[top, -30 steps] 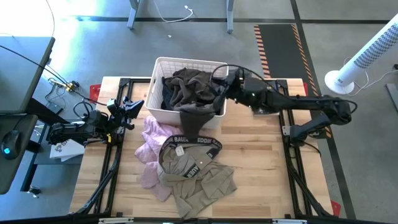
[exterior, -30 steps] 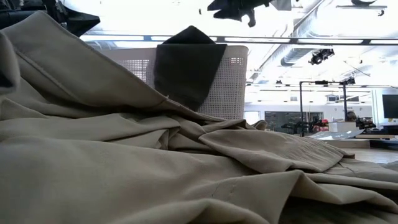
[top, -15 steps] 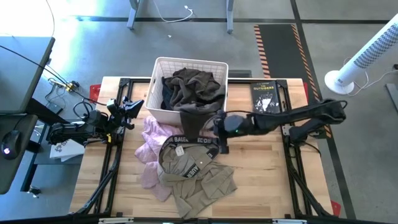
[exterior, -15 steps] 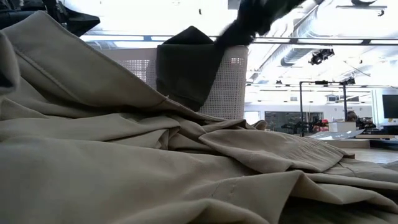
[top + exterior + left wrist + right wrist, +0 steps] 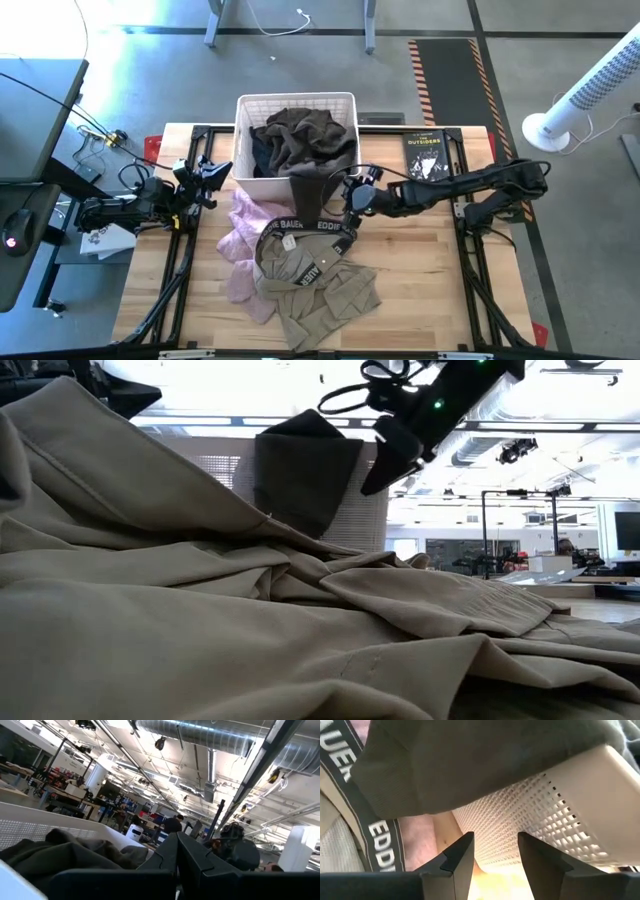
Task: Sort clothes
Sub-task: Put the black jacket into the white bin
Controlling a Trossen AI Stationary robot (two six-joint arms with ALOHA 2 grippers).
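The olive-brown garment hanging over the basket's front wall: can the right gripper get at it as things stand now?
Probably yes. The right gripper is open, right beside the basket and aimed at its front wall, where the olive-brown garment drapes down. Nothing lies between the fingers and the cloth.

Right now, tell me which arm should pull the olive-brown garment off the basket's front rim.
The right. Its open gripper sits beside the olive-brown garment hanging over the white basket. The left gripper waits shut at the table's left edge, farther off.
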